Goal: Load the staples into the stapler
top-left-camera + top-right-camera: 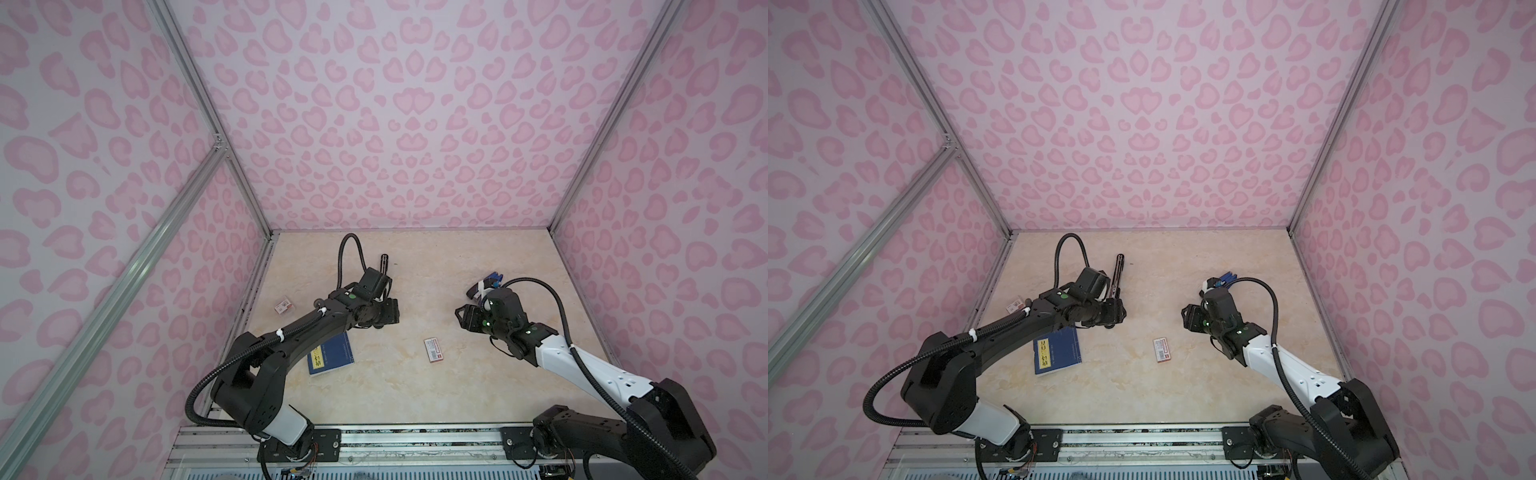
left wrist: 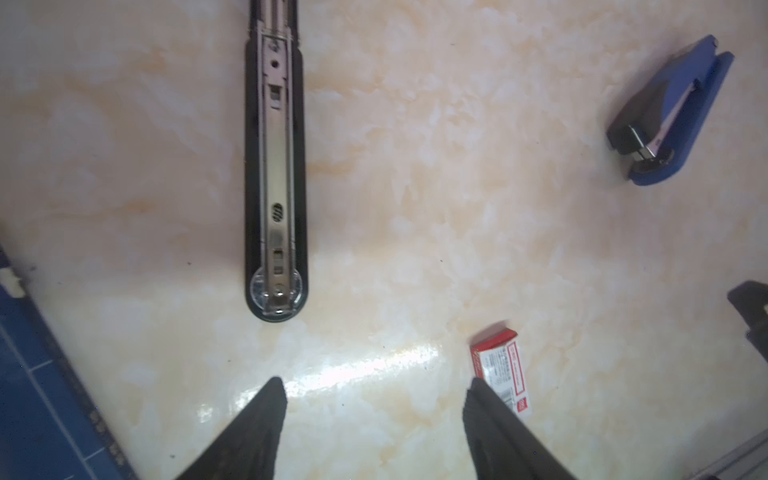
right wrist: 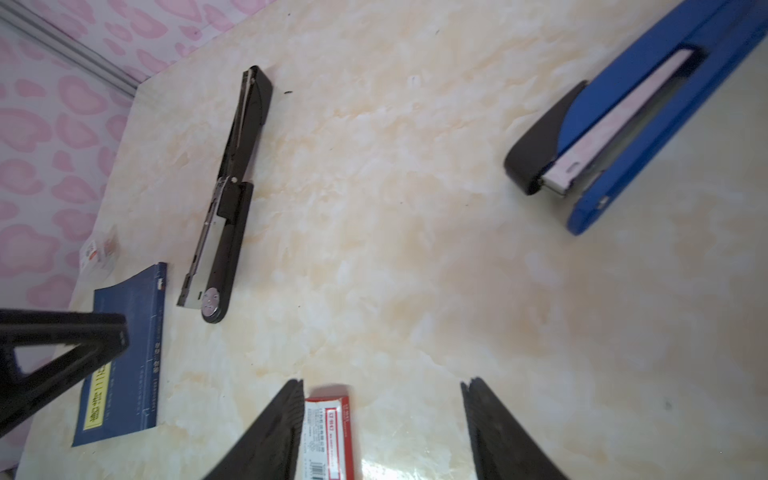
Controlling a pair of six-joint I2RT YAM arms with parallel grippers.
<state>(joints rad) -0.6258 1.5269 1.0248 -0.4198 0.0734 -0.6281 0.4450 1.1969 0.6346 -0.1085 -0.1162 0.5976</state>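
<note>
1. We see two robot arms reaching over a glossy, cream, marble-patterned table [image 1: 457, 395] enclosed by pink-spotted walls.
2. A long black stapler [image 2: 275, 174] lies on the table, folded out flat. Its plastic cover is swung back towards the rear wall, and its bright metal staple channel faces up.
3. The relation that matters most: in the left wrist view, the stapler's long axis runs straight away from the left jaws. Its rounded end, which carries a shiny round metal plate, is the end nearest them. We judge the left arm far nearer to it than the right arm.
4. The left jaws are spread wide and empty, above bare table just short of that rounded end.
5. The right jaws are also spread wide and hold nothing. A red-and-white cardboard box [image 3: 326, 432] lies on the table below them, just beside one jaw.
6. We cannot find the staples as a loose silvery strip in any view, and we cannot tell whether any sit in the channel.
7. A blue stapler [image 3: 623, 79] with a black nose rests closed beyond the right arm.
8. A second small box [image 1: 284, 306] lies near the left wall.
9. A flat blue book [image 1: 331, 354] lies partly under the left arm.
</note>
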